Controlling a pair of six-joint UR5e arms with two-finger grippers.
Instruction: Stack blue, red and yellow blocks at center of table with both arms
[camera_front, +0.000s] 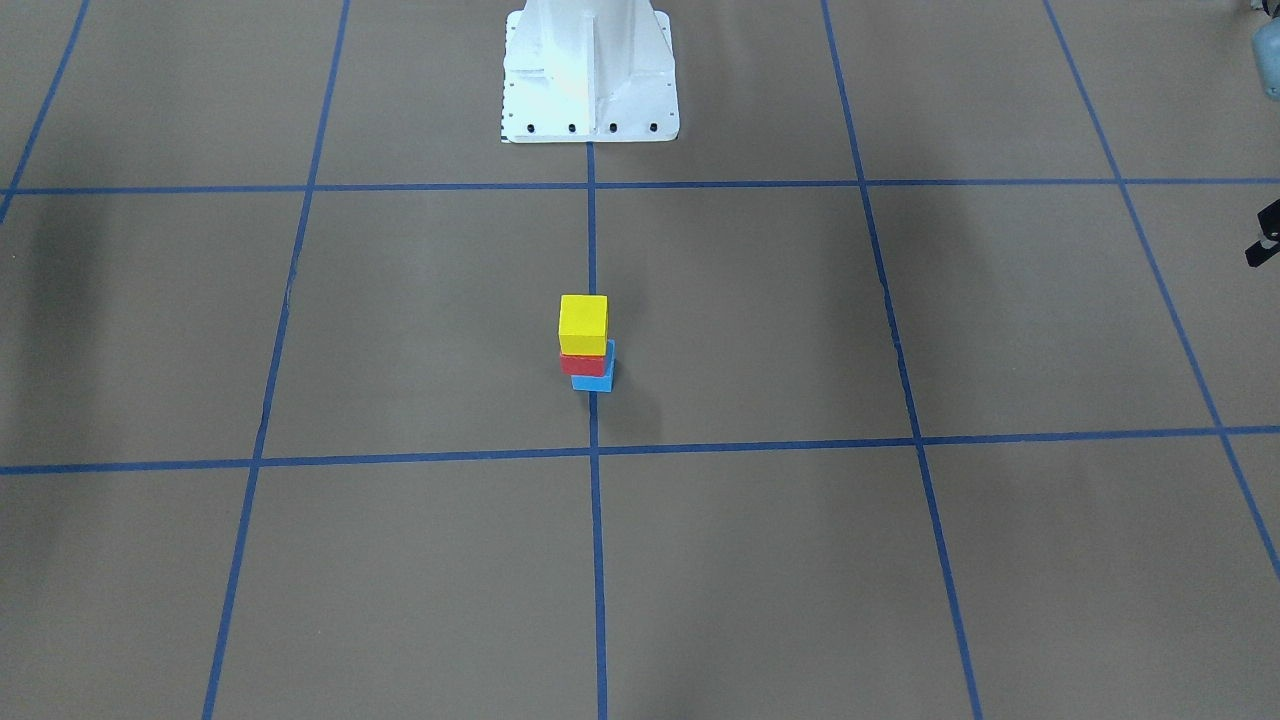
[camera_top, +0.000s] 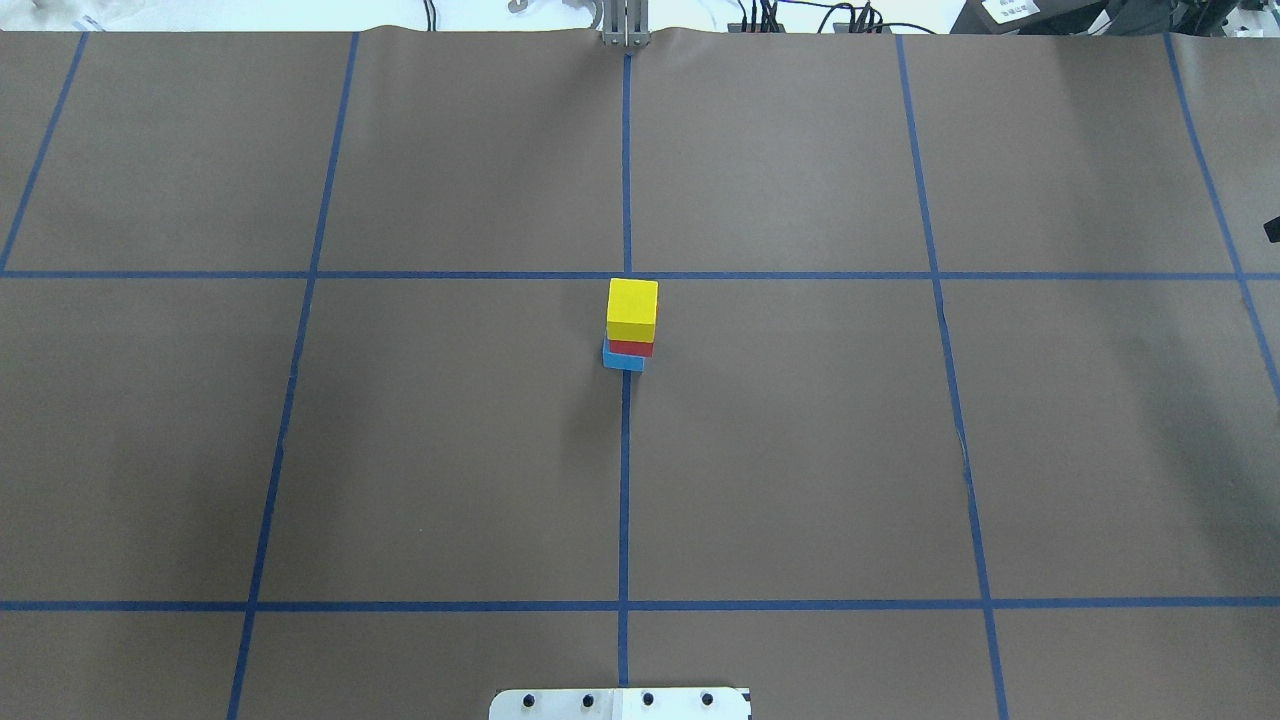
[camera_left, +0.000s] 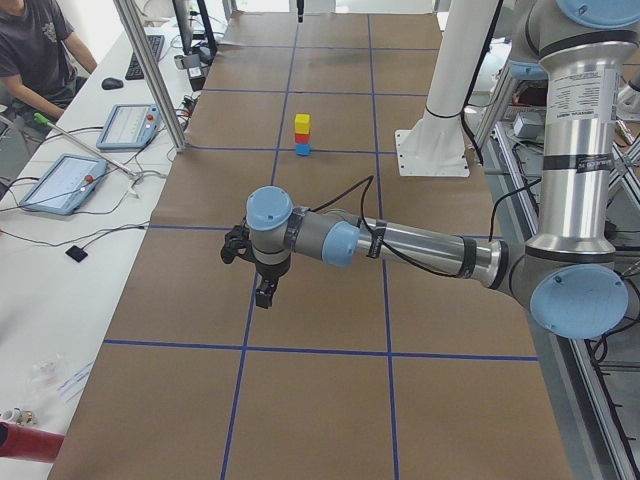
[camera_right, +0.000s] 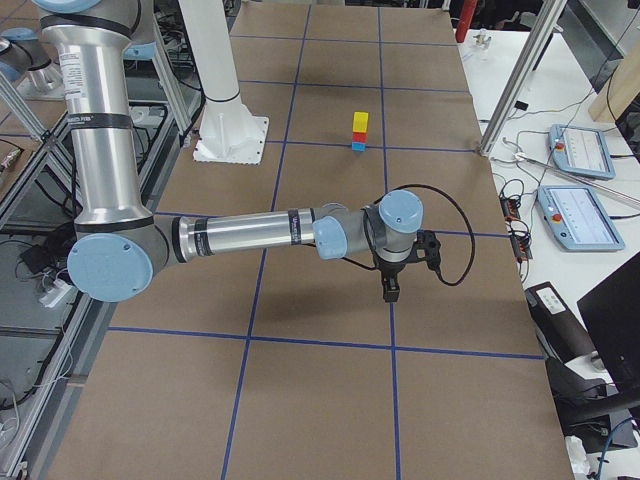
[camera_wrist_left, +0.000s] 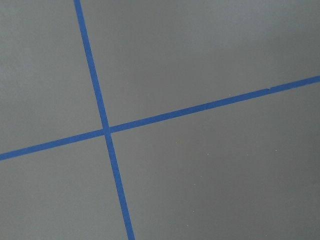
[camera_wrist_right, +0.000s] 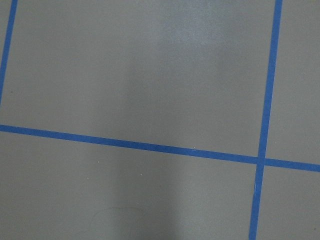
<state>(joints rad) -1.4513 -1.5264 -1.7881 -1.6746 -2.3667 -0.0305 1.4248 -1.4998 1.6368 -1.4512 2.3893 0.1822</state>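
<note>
A yellow block sits on a red block, which sits on a blue block. The stack stands at the table's centre on the middle blue tape line. It also shows in the overhead view. The blue block is turned slightly askew under the red one. My left gripper hangs over the table far from the stack, toward the table's left end. My right gripper hangs far from the stack, toward the right end. I cannot tell whether either is open or shut. Both wrist views show only table and tape.
The white robot pedestal stands at the table's robot-side edge. A side desk with tablets and a seated person lies beyond the far long edge, with a metal post at that edge.
</note>
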